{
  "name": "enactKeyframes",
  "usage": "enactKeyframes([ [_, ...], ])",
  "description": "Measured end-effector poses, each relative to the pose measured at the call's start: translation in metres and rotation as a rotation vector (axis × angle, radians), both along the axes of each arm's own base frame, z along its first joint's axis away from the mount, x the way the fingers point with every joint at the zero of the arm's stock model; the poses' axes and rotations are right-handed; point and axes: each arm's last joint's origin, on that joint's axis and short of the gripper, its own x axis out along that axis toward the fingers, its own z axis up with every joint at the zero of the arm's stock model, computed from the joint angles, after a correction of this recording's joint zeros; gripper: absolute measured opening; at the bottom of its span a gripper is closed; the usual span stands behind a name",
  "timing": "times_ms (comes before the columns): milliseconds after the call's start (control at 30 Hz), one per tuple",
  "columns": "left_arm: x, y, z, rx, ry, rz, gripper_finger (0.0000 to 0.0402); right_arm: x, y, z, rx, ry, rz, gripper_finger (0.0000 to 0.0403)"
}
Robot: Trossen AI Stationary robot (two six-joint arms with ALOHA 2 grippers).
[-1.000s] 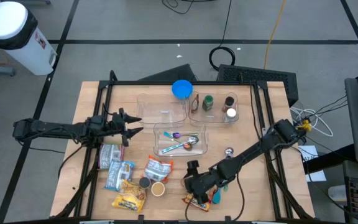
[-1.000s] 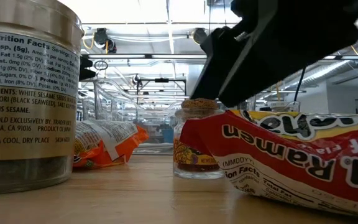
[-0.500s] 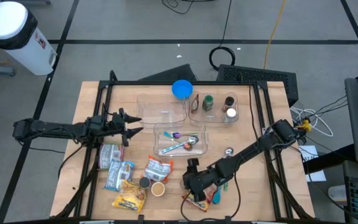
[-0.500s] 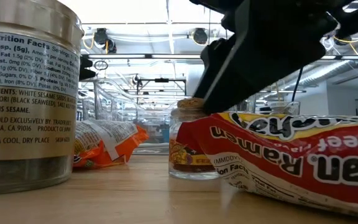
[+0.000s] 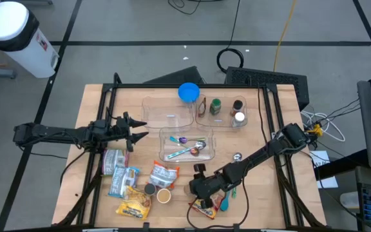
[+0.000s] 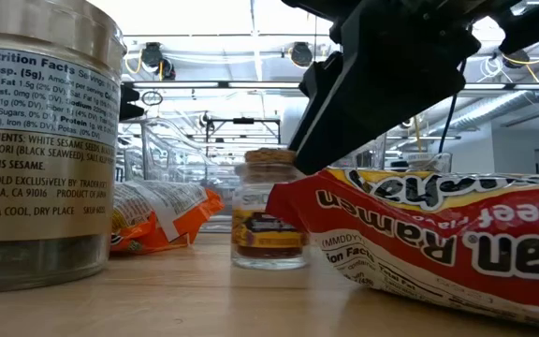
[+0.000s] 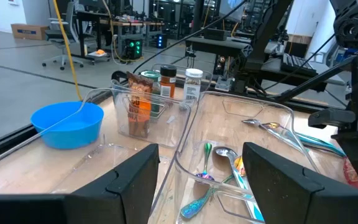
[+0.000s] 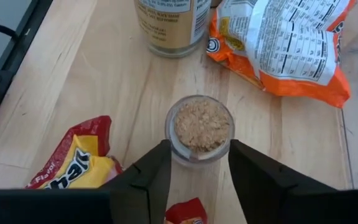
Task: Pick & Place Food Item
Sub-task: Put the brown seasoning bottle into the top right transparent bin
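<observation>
A small glass jar (image 8: pixel 201 127) with a tan cork-like top stands upright on the wooden table (image 5: pixel 256 187), near its front edge. It also shows in the high view (image 5: pixel 164 195) and the low view (image 6: pixel 269 211). My right gripper (image 8: pixel 199 155) reaches it from the table's right and is still part open; its dark bulk (image 6: pixel 382 84) rises over the jar. A red ramen packet (image 6: pixel 438 243) lies beside and under that arm. My left gripper (image 5: pixel 140 131) waits open and level over the table's left side. My right gripper has its two fingers beside the jar's top, not yet gripping it. They come slanting down from the table's right side. The jar stands upright with its base on the table (image 6: pixel 269 265).
A big tin (image 6: pixel 36 140) and an orange packet (image 8: pixel 278 50) lie just beyond the jar. More packets (image 5: pixel 122 180) lie to the left at the front. Farther back stand clear bins with spoons (image 5: pixel 187 145) and bottles (image 5: pixel 221 113), and a blue bowl (image 5: pixel 188 93).
My right gripper's fingers have closed in on the jar. The jar has slid a little toward the table's left and turned about, so a darker side of its label faces the low camera. The ramen packet's near end has shifted left too.
</observation>
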Motion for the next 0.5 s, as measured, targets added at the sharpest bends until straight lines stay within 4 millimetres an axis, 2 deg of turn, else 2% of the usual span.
enactKeyframes([
  [133, 0.0, 0.0, 0.0, 0.0, 0.0, 0.0, 0.0241, 0.001, 0.001, 0.001, -0.004, -0.02, 0.014, 0.0167],
  [400, 0.0, 0.0, 0.0, 0.0, 0.0, 0.0, 0.0241, 0.006, 0.003, 0.006, 0.015, -0.092, 0.03, 0.0262],
  [500, 0.0, 0.0, 0.0, 0.0, 0.0, 0.0, 0.0241, 0.01, 0.003, -0.002, 0.018, -0.105, 0.028, 0.0287],
])
